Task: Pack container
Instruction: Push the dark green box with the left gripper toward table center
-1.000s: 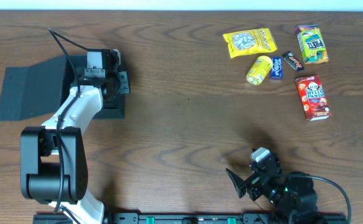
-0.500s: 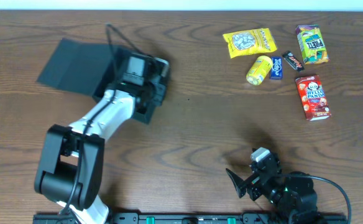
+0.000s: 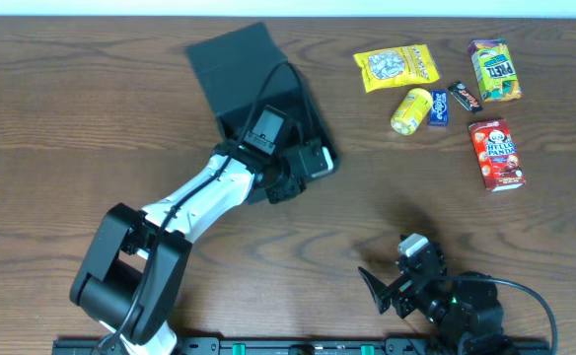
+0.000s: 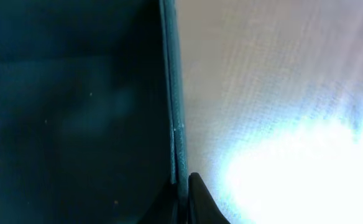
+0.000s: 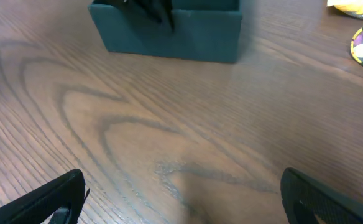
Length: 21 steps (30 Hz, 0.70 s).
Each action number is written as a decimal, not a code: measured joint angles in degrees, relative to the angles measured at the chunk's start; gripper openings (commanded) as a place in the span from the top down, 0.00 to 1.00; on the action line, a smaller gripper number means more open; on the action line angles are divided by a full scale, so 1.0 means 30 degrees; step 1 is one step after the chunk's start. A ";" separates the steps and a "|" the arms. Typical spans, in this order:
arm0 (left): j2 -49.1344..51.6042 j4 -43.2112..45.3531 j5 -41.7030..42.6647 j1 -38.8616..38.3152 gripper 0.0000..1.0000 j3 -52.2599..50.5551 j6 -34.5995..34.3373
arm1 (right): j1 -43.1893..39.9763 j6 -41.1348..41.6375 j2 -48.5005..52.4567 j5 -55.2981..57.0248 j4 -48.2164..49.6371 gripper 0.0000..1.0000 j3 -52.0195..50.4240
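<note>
The black box (image 3: 268,94) sits on the wooden surface (image 3: 268,256) toward the far side, about midway across and a little left of centre. It lies askew. Its flap lid is open and laid out flat, and the lid's outer corner comes close to the far edge of the surface. Box and lid together run on a diagonal, from the far left down to the near right, with the tray's mouth facing up.

The left arm's fingers (image 3: 308,163) are at the tray's near-right wall. From the left wrist view they (image 4: 194,196) are drawn narrow, pinching that thin upright wall (image 4: 176,124) between them.

A band of bare wood lies between the box and the snacks at the far right:
- a yellow bag (image 3: 396,67)
- a yellow can (image 3: 411,109)
- a small blue pack (image 3: 440,107)
- a dark bar (image 3: 465,96)
- a green pack (image 3: 494,70)
- a red box (image 3: 496,153)

More open wood stretches from the box to the right arm's fingers (image 3: 375,288), low at the near edge. These fingers (image 5: 51,199) are spread wide and hold nothing. The box (image 5: 169,34) is well apart ahead of them.
</note>
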 measured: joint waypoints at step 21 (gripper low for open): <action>-0.0131 0.0226 -0.2477 -0.0087 0.05 0.0051 0.2892 | 0.0000 0.0000 0.0000 0.0000 0.0000 0.01 0.0000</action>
